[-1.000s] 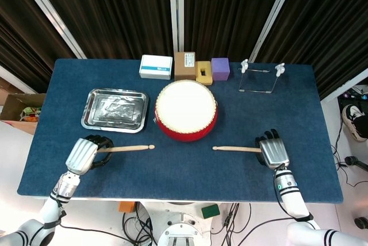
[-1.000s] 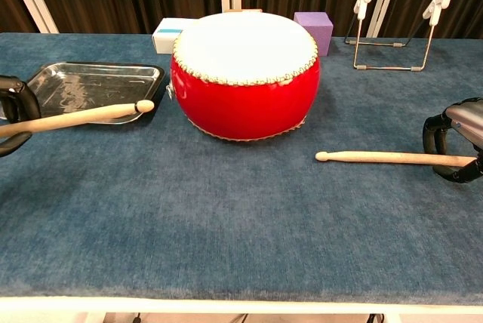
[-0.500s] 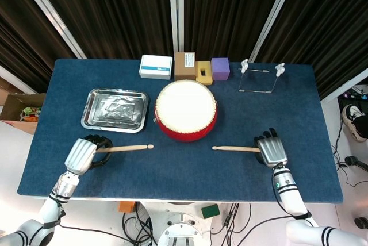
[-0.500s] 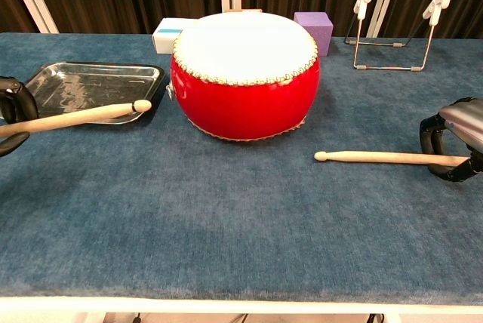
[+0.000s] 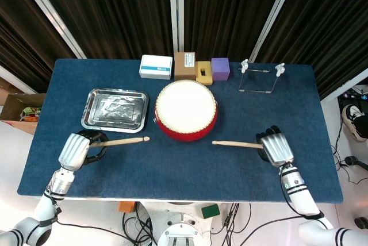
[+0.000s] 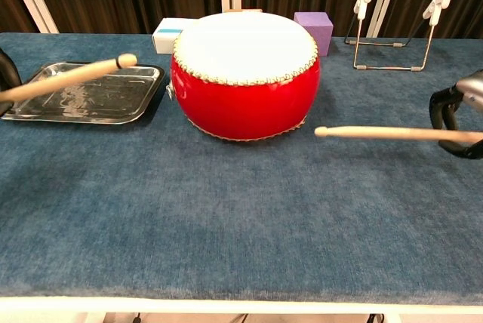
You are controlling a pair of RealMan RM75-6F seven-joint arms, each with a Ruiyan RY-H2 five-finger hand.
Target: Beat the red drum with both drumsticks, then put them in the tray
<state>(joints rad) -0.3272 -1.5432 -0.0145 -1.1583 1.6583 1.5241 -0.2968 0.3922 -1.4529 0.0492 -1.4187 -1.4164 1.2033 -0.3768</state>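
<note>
The left hand (image 5: 73, 149) wraps its fingers around the left drumstick (image 5: 121, 141). The right hand (image 5: 275, 147) holds the right drumstick (image 5: 237, 143) the same way. Both sticks are up off the blue table (image 5: 184, 171), tips pointing in at the red drum (image 5: 186, 110) between them. The tray (image 5: 115, 110) lies behind the left stick. The chest view cuts off most of both hands.

Both sticks have gone up. The left hand (image 5: 75, 150) has lifted the left drumstick (image 6: 66, 76), so its round tip now sits higher, in front of the tray (image 6: 147, 74). The right hand (image 5: 276, 148) has picked the right drumstick (image 6: 392, 133) up off the blue surface (image 6: 241, 217); a second ago it lay flat there, and now it hangs level in the air.
</note>
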